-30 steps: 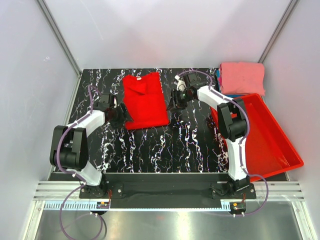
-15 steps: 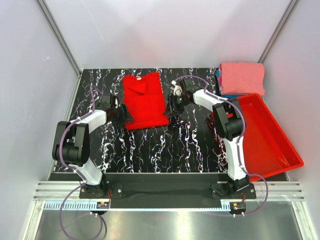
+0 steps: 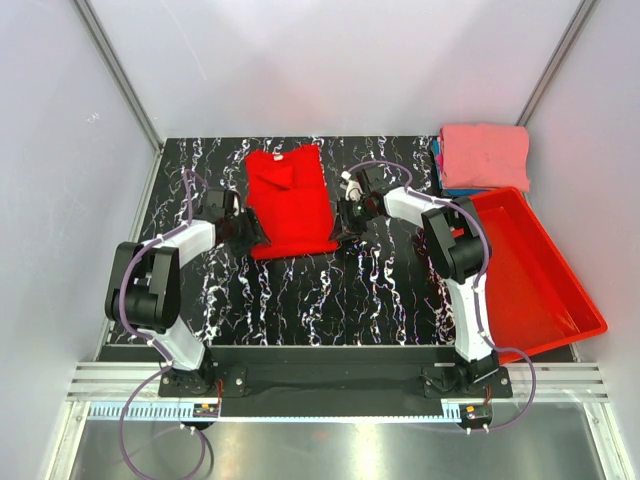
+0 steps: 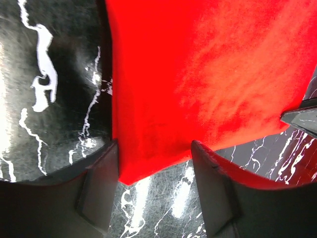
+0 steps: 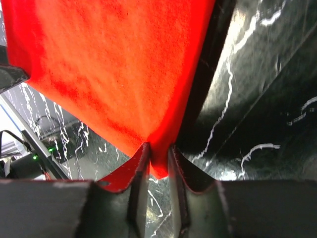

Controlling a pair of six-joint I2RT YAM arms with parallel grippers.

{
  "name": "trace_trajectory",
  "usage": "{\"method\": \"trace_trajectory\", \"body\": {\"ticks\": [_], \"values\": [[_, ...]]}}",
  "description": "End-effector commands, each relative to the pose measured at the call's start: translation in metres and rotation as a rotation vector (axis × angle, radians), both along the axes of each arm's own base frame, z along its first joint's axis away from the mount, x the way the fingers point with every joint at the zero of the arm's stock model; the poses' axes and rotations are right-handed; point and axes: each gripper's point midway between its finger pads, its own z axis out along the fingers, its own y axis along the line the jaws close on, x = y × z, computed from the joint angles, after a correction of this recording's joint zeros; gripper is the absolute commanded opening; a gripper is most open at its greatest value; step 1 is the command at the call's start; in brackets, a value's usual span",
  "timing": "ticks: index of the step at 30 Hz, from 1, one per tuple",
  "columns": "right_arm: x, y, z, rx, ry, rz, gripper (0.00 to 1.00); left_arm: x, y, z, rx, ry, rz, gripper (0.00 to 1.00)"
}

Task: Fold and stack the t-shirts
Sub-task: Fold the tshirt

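Top external: red shirt (image 3: 290,205) toward 12 o'clock on table (image 3: 330,290), long axis 12 to 6. Left gripper (image 3: 243,232) at near edge's 7 o'clock corner, right gripper (image 3: 342,222) at 5 o'clock corner, each arm nearest its own side.

Left wrist: jaws wide, straddling the corner, not yet gripping. Right wrist: jaws narrow, pinching the corner.

Likely next: close left, then carry near edge toward 12.

Pink shirt (image 3: 485,155) folded at 1 o'clock over blue shirts (image 3: 455,190), beyond bin (image 3: 560,300). No brand, label or writing readable.
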Motion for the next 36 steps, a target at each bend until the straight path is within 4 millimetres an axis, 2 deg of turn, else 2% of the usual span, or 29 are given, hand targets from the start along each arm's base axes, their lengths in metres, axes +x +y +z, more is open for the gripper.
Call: {"method": "trace_trajectory", "body": {"ticks": [1,3,5,6,7,9,13,19,22,23,24,26,27,31,33,34,35,36], "values": [[0.002,0.007,0.029,0.029,-0.074,-0.002,0.26,0.003,-0.002,0.004,0.012,-0.048,-0.018,0.55],[0.001,0.005,0.03,0.025,-0.078,-0.007,0.2,0.002,-0.001,0.004,0.025,-0.043,-0.011,0.47],[0.0,0.006,0.034,0.028,-0.082,-0.01,0.18,-0.001,0.002,0.002,0.044,-0.025,-0.004,0.47],[0.0,0.005,0.035,0.027,-0.085,-0.009,0.18,0.0,0.005,0.003,0.063,-0.025,0.006,0.5],[0.001,0.004,0.036,0.027,-0.086,-0.013,0.2,-0.003,0.007,0.001,0.074,-0.006,0.011,0.64],[0.001,0.005,0.039,0.029,-0.093,-0.015,0.31,-0.004,0.009,0.002,0.085,-0.006,0.017,0.69],[0.001,0.007,0.044,0.041,-0.098,-0.018,0.34,-0.003,0.007,0.009,0.07,-0.03,0.015,0.68],[0.002,0.008,0.046,0.05,-0.098,-0.027,0.36,-0.003,0.003,0.014,0.046,-0.048,0.0,0.61],[0.003,0.008,0.047,0.049,-0.099,-0.03,0.28,-0.003,0.0,0.013,0.031,-0.044,-0.008,0.47],[0.003,0.008,0.047,0.047,-0.099,-0.031,0.17,-0.003,-0.001,0.013,0.027,-0.045,-0.01,0.4],[0.002,0.008,0.046,0.043,-0.1,-0.031,0.1,-0.003,-0.002,0.013,0.023,-0.044,-0.012,0.24],[0.003,0.008,0.049,0.045,-0.108,-0.031,0.0,-0.004,-0.002,0.013,0.021,-0.041,-0.011,0.1],[0.002,0.007,0.049,0.043,-0.107,-0.034,0.0,-0.003,-0.002,0.014,0.02,-0.04,-0.012,0.0],[-0.003,0.005,0.06,0.058,-0.127,-0.041,0.0,-0.007,-0.004,0.018,0.006,-0.04,-0.007,0.0],[-0.011,0.003,0.053,0.062,-0.123,-0.04,0.0,-0.013,0.001,0.012,0.026,-0.022,0.016,0.0],[-0.011,0.003,0.057,0.076,-0.141,-0.047,0.0,-0.016,0.004,0.009,0.038,-0.009,0.026,0.0],[-0.018,-0.001,0.047,0.065,-0.121,-0.049,0.0,-0.02,0.007,0.006,0.051,0.005,0.036,0.0],[-0.019,-0.002,0.045,0.063,-0.12,-0.05,0.0,-0.024,0.009,0.002,0.058,0.015,0.042,0.0]]}}
